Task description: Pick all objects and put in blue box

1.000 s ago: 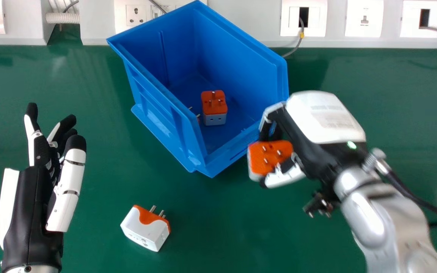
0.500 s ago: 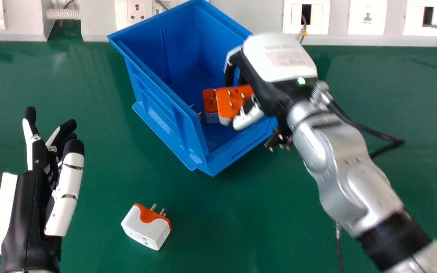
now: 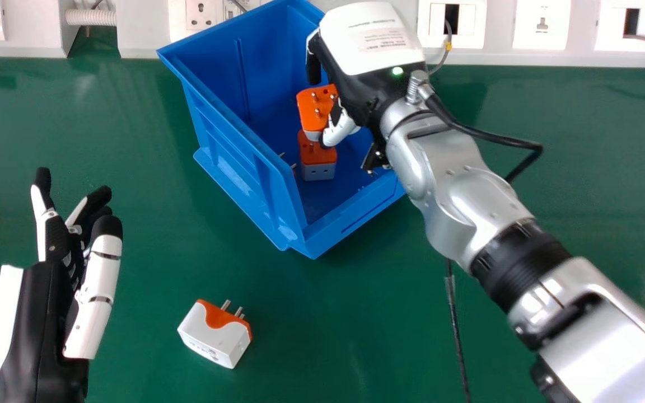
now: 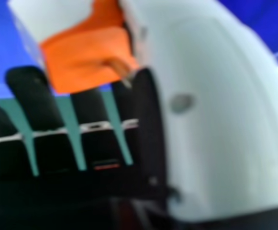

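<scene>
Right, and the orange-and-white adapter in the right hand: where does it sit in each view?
Head view: the adapter is above centre, at the right hand's fingers, within the outline of the blue box.
Right hand view: it lies between the thumb and the black fingertips, with blue behind it.
Shared landmark: the thumb, touching the adapter's pin side in both.

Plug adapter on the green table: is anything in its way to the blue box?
Nothing visible stands between the plug adapter and the blue box. Only the box's own wall rises there, so the adapter would probably need lifting over it.
</scene>
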